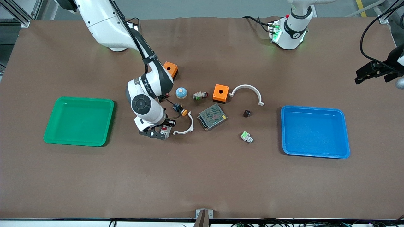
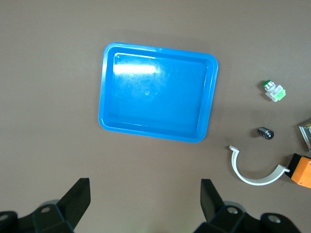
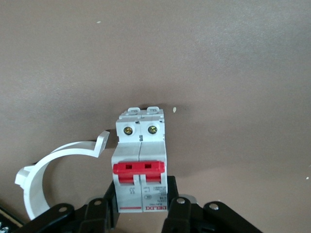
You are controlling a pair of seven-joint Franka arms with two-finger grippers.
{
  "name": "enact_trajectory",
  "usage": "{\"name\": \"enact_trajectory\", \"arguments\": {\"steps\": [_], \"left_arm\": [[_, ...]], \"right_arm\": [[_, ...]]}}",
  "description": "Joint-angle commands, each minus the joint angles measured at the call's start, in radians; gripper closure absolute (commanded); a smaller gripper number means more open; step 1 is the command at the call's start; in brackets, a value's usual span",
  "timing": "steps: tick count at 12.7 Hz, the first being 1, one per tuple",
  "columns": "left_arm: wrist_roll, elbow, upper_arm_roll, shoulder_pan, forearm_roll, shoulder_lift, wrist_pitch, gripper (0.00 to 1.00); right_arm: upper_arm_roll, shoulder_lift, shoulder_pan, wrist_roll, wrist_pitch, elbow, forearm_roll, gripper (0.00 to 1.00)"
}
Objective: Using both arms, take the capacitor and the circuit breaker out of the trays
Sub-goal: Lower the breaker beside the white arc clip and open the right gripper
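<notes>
R gripper (image 1: 157,132) pinches the breaker (image 3: 141,165) just beside a white curved clip (image 1: 186,126). L gripper (image 2: 146,204) waits w/ fingers spread, up past the blue tray (image 1: 315,154). Capacitor (image 1: 246,113) lies on the table btw. mesh box (image 1: 212,117) and that tray.

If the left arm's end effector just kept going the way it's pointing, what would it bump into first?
Probably bare table. The open left end effector points down beside the blue tray, just off its rim, though depth is unclear.
</notes>
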Motion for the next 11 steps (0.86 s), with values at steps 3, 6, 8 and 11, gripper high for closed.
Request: {"name": "enact_trajectory", "arguments": {"steps": [3, 6, 8, 11], "left_arm": [[0.011, -0.022, 0.011, -0.019, -0.016, -0.042, -0.019, 0.0], [0.01, -0.019, 0.003, -0.021, -0.016, -0.046, -0.017, 0.0], [0.008, -0.021, -0.015, -0.021, -0.014, -0.046, -0.017, 0.0], [0.008, -0.024, -0.021, -0.021, -0.016, -0.045, -0.019, 0.0]], "right_arm": [[-0.012, 0.012, 0.02, 0.004, -0.003, 0.027, -0.024, 0.39], [-0.018, 0.003, 0.017, 0.002, -0.014, 0.05, -0.024, 0.0], [-0.027, -0.05, 0.003, -0.003, -0.058, 0.05, -0.04, 0.0], [-0.091, -0.176, -0.003, -0.106, -0.211, 0.055, -0.104, 0.0]]}}
